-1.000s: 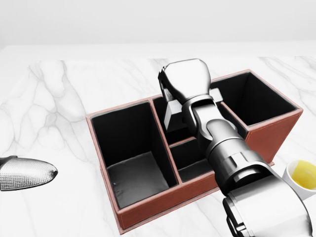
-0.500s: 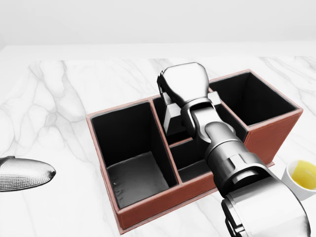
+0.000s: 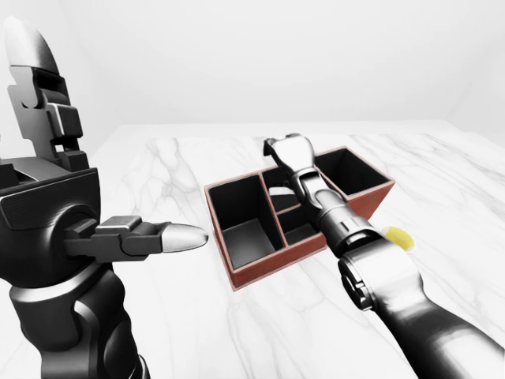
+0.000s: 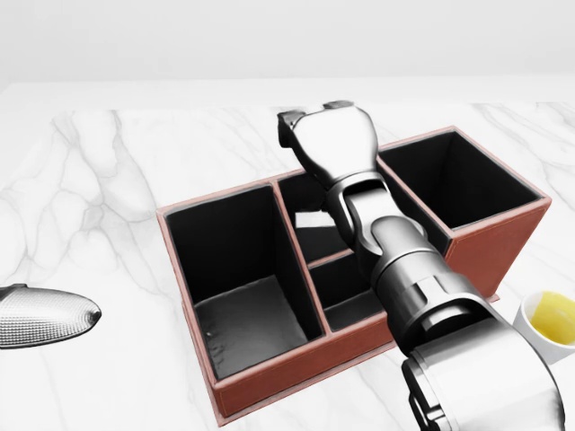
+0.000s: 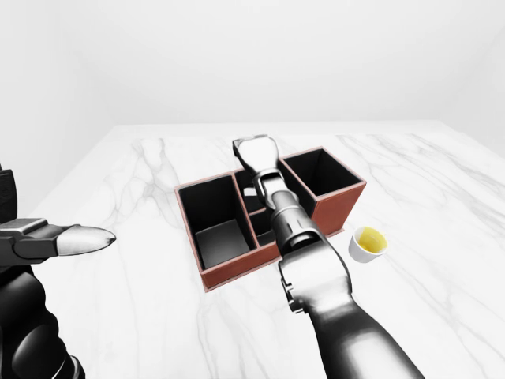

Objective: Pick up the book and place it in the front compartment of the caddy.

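Note:
The brown caddy [image 4: 287, 373] with black compartments stands on the white marble table [image 4: 117, 180]. A pale sliver of the book [image 4: 312, 218] shows low inside the upper middle compartment, mostly hidden by my right arm. My right hand [image 4: 312, 118] hovers above that compartment's top edge, fingers spread and pointing away, holding nothing. At the left edge of the head view my left hand [image 4: 45, 316] hangs over bare marble, well apart from the caddy, one finger stretched out and nothing in it.
A small white cup [image 4: 550, 321] of yellow liquid stands just right of the caddy's lower right corner. My right forearm [image 4: 431, 296] crosses over the lower middle compartment. The large left compartment [image 4: 243, 314] and the right compartment [image 4: 458, 184] hold nothing.
My right hand has let go of the book and lifted toward the top of the view. The book has dropped into the upper middle compartment. The left hand has barely moved.

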